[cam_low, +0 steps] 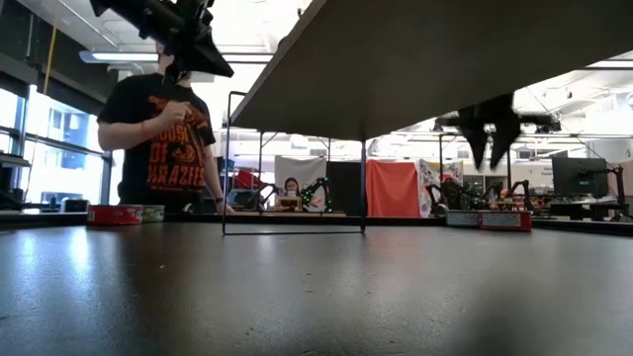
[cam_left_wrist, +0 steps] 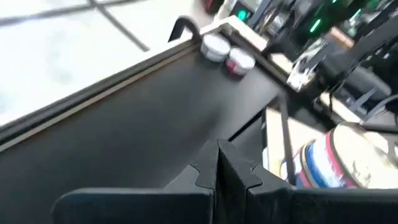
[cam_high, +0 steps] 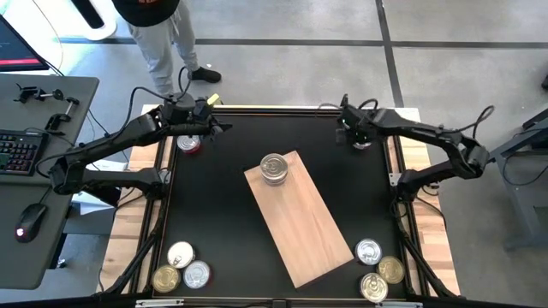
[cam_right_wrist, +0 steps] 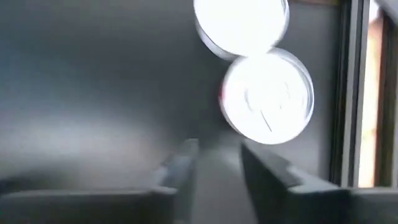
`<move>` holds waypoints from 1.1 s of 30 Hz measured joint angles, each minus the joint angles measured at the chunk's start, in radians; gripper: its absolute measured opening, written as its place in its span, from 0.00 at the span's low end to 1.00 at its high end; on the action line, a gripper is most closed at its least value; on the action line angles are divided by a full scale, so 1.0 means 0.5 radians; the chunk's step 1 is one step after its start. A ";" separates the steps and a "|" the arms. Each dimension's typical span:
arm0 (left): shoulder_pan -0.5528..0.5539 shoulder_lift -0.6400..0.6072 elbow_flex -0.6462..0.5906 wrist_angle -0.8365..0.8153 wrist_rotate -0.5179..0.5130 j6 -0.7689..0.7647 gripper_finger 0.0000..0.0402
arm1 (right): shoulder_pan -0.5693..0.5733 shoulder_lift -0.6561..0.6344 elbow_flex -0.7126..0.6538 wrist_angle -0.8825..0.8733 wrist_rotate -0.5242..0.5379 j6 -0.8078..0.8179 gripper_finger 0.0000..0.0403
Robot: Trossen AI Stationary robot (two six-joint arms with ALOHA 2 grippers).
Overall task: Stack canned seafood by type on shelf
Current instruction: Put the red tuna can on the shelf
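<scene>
Black surface (cam_high: 223, 214) takes up most of your workspace; the light wooden shelf (cam_high: 304, 224) lies flat and diagonal across its middle, likely angled so either arm can reach an end. Your left arm reaches along the far edge toward the far-left corner, its gripper (cam_high: 204, 127) just beside a red-sided tin (cam_high: 189, 143); the left wrist view shows its jaws pressed together with nothing between them, so it looks parked rather than working. Your right arm mirrors it at the far-right corner, its gripper (cam_right_wrist: 214, 163) hovering above two silver-lidded tins (cam_right_wrist: 267, 93) that sit touching each other. The jaws show a narrow gap with no tin in it; I cannot tell whether they are closing or set, and neither tin is held. Count from the high view: one stack on the shelf (cam_high: 273, 168) at its far end, apparently two or more tins high, exact number hidden. Near-left cluster (cam_high: 181, 268): three tins, one gold, two silver. Near-right cluster (cam_high: 378, 271): three tins, mixed gold and silver. Add the pair far left and the pair far right. Judgement: sorting has barely started; most tins still wait off the shelf at the corners.
</scene>
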 joint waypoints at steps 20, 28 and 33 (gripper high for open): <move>0.299 0.533 0.002 1.062 0.726 -0.410 0.00 | -0.300 0.028 -0.495 0.524 0.346 0.305 0.00; 0.301 0.492 0.003 1.076 0.722 -0.408 0.00 | -0.401 0.030 -0.564 0.745 0.392 0.284 0.00; 0.301 0.494 0.003 1.074 0.721 -0.408 0.00 | -0.430 0.096 -0.564 0.791 0.316 0.240 0.00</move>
